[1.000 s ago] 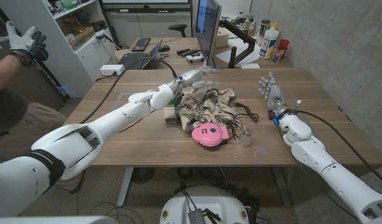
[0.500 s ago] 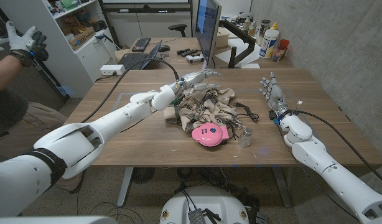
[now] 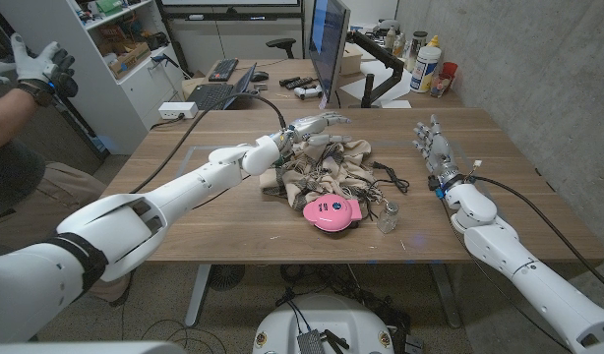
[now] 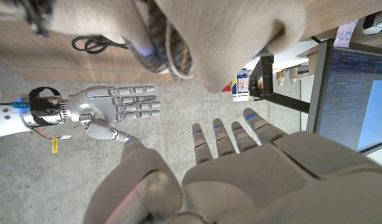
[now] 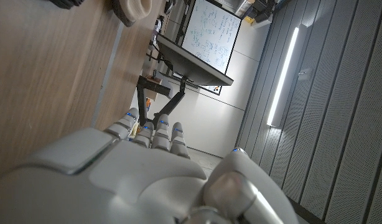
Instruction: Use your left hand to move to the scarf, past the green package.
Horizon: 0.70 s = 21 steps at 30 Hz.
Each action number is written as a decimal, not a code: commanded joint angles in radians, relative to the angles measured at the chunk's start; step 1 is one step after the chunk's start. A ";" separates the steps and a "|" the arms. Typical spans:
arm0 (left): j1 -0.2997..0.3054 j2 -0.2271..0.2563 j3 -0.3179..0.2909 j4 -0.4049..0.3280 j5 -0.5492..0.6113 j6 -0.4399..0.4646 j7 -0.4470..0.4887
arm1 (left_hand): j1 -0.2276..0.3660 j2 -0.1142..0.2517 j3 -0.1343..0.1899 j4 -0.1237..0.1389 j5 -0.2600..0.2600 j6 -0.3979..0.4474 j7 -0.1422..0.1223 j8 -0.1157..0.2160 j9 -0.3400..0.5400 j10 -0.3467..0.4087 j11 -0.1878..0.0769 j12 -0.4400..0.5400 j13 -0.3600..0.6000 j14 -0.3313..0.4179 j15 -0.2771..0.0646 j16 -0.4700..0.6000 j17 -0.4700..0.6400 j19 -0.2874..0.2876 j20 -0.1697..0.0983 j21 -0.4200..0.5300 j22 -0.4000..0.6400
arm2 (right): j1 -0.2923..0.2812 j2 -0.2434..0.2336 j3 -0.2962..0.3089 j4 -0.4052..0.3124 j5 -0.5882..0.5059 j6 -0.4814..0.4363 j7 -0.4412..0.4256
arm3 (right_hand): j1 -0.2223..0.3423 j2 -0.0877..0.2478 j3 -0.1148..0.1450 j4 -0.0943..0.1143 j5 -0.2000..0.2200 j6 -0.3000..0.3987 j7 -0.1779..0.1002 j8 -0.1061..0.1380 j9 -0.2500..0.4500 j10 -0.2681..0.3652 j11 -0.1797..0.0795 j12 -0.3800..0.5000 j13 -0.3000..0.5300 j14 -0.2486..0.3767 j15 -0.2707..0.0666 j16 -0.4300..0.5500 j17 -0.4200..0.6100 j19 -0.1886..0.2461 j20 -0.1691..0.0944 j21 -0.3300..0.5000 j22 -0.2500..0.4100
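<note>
We see the scarf [image 3: 327, 167] as beige with a dark brown check pattern, and a round pink item [image 3: 329, 212] just beside it on the brown woodgrain table [image 3: 213, 211]. Both hands, left hand [image 3: 317, 123] and right hand [image 3: 432, 146], are light grey-white; the cable [image 3: 386, 178] is black.

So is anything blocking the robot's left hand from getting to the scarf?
Nothing visible blocks it. The left hand hovers open right over the far edge of the scarf, with only air beneath its fingers. A bit of the green package shows beside the wrist, off to the side.
</note>
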 commanded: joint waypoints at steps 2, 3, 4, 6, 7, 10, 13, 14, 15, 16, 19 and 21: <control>-0.002 -0.010 0.015 -0.003 0.006 0.021 -0.011 | 0.008 0.001 -0.001 -0.009 0.006 -0.002 0.000 -0.003 0.001 0.005 -0.005 0.006 0.003 -0.014 -0.049 0.006 0.001 0.003 0.008 0.002 0.003 | -0.007 -0.004 0.009 0.005 0.005 0.014 0.011 | -0.006 0.019 0.007 0.001 -0.002 0.012 0.000 0.006 0.002 0.007 0.003 0.007 0.005 0.006 -0.004 0.005 0.003 0.004 -0.002 -0.003 0.003; -0.002 -0.010 0.016 -0.004 0.007 0.022 -0.011 | 0.008 0.001 -0.001 -0.009 0.006 -0.001 0.001 -0.003 0.001 0.004 -0.004 0.006 0.003 -0.013 -0.048 0.006 0.001 0.002 0.008 0.002 0.003 | -0.007 -0.005 0.010 0.004 0.008 0.013 0.012 | -0.006 0.019 0.007 0.001 -0.002 0.013 0.000 0.006 0.002 0.007 0.003 0.007 0.005 0.006 -0.004 0.005 0.003 0.004 -0.002 -0.003 0.003; -0.002 -0.011 0.016 -0.003 0.005 0.022 -0.011 | 0.008 0.001 -0.001 -0.009 0.006 -0.002 0.001 -0.003 0.001 0.005 -0.005 0.006 0.003 -0.013 -0.048 0.006 0.001 0.003 0.008 0.002 0.003 | -0.007 -0.006 0.010 0.006 0.005 0.016 0.013 | -0.006 0.019 0.007 0.001 -0.002 0.012 0.000 0.006 0.002 0.008 0.002 0.007 0.005 0.006 -0.004 0.005 0.003 0.004 -0.003 -0.003 0.003; -0.003 -0.012 0.018 -0.004 0.007 0.024 -0.012 | 0.007 0.001 -0.002 -0.009 0.007 -0.002 0.001 -0.003 0.001 0.004 -0.005 0.006 0.003 -0.013 -0.048 0.006 0.001 0.002 0.008 0.002 0.003 | -0.008 -0.007 0.012 0.004 0.007 0.015 0.013 | -0.006 0.019 0.007 0.001 -0.002 0.012 0.000 0.006 0.002 0.008 0.002 0.007 0.005 0.007 -0.004 0.005 0.003 0.004 -0.002 -0.003 0.003; -0.003 -0.013 0.018 -0.004 0.007 0.025 -0.013 | 0.007 0.001 -0.002 -0.009 0.007 -0.002 0.000 -0.003 0.001 0.004 -0.004 0.006 0.003 -0.013 -0.048 0.006 0.001 0.003 0.008 0.002 0.003 | -0.009 -0.007 0.013 0.003 0.008 0.014 0.011 | -0.006 0.019 0.007 0.001 -0.002 0.013 0.000 0.006 0.002 0.008 0.002 0.007 0.005 0.006 -0.004 0.005 0.003 0.004 -0.003 -0.003 0.003; -0.003 -0.015 0.022 -0.001 0.006 0.027 -0.017 | 0.007 0.002 -0.002 -0.009 0.007 -0.002 0.001 -0.003 0.001 0.004 -0.002 0.006 0.003 -0.014 -0.048 0.006 0.001 0.002 0.008 0.002 0.003 | -0.009 -0.007 0.013 0.007 0.007 0.020 0.015 | -0.006 0.019 0.008 0.001 -0.002 0.013 -0.001 0.006 0.002 0.008 0.003 0.007 0.005 0.006 -0.004 0.004 0.003 0.004 -0.002 -0.003 0.003; -0.006 -0.017 0.028 0.001 0.011 0.030 -0.022 | 0.007 0.002 -0.002 -0.009 0.007 -0.002 0.002 -0.003 0.001 0.004 -0.002 0.006 0.003 -0.014 -0.049 0.006 0.001 0.002 0.009 0.002 0.003 | -0.010 -0.008 0.014 0.007 0.008 0.020 0.018 | -0.006 0.019 0.008 0.001 -0.002 0.013 -0.001 0.006 0.002 0.008 0.003 0.007 0.005 0.006 -0.004 0.004 0.003 0.004 -0.002 -0.003 0.003; -0.007 -0.017 0.029 0.001 0.012 0.030 -0.024 | 0.007 0.002 -0.002 -0.009 0.007 -0.002 0.001 -0.003 0.001 0.004 -0.002 0.006 0.003 -0.013 -0.048 0.006 0.001 0.002 0.009 0.002 0.003 | -0.010 -0.008 0.014 0.007 0.007 0.023 0.019 | -0.006 0.019 0.008 0.001 -0.002 0.013 0.000 0.006 0.002 0.008 0.003 0.007 0.005 0.006 -0.004 0.004 0.003 0.004 -0.002 -0.004 0.003; -0.008 -0.017 0.031 0.001 0.013 0.032 -0.025 | 0.007 0.002 -0.002 -0.010 0.007 -0.002 0.001 -0.003 0.001 0.004 -0.003 0.006 0.003 -0.014 -0.049 0.006 0.001 0.001 0.009 0.002 0.003 | -0.012 -0.007 0.016 0.005 0.011 0.021 0.017 | -0.006 0.019 0.008 0.001 -0.002 0.013 0.000 0.006 0.002 0.009 0.003 0.007 0.005 0.006 -0.004 0.004 0.003 0.004 -0.002 -0.004 0.003; -0.007 -0.016 0.033 -0.002 0.019 0.036 -0.023 | 0.007 0.002 -0.002 -0.010 0.007 -0.002 0.000 -0.003 0.001 0.004 -0.003 0.006 0.003 -0.013 -0.049 0.006 0.001 0.001 0.008 0.002 0.003 | -0.013 -0.007 0.016 0.003 0.010 0.021 0.014 | -0.006 0.019 0.008 0.001 -0.002 0.013 -0.001 0.006 0.002 0.008 0.003 0.007 0.005 0.006 -0.004 0.004 0.003 0.004 -0.002 -0.004 0.003; -0.007 -0.017 0.034 -0.004 0.021 0.036 -0.020 | 0.007 0.002 -0.002 -0.010 0.007 -0.002 0.000 -0.003 0.001 0.003 -0.001 0.005 0.003 -0.015 -0.047 0.006 0.002 0.001 0.008 0.002 0.003 | -0.016 -0.008 0.018 0.003 0.009 0.023 0.014 | -0.006 0.019 0.008 0.001 -0.002 0.013 0.000 0.006 0.002 0.008 0.003 0.007 0.005 0.006 -0.005 0.004 0.003 0.004 -0.002 -0.004 0.003; -0.007 -0.018 0.035 -0.004 0.021 0.037 -0.019 | 0.007 0.002 -0.002 -0.010 0.007 -0.002 0.001 -0.003 0.001 0.003 -0.001 0.005 0.003 -0.016 -0.046 0.006 0.002 0.000 0.008 0.002 0.003 | -0.017 -0.009 0.018 0.003 0.007 0.026 0.014 | -0.006 0.019 0.008 0.001 -0.002 0.013 -0.001 0.006 0.002 0.008 0.003 0.007 0.005 0.006 -0.005 0.004 0.003 0.005 -0.002 -0.004 0.003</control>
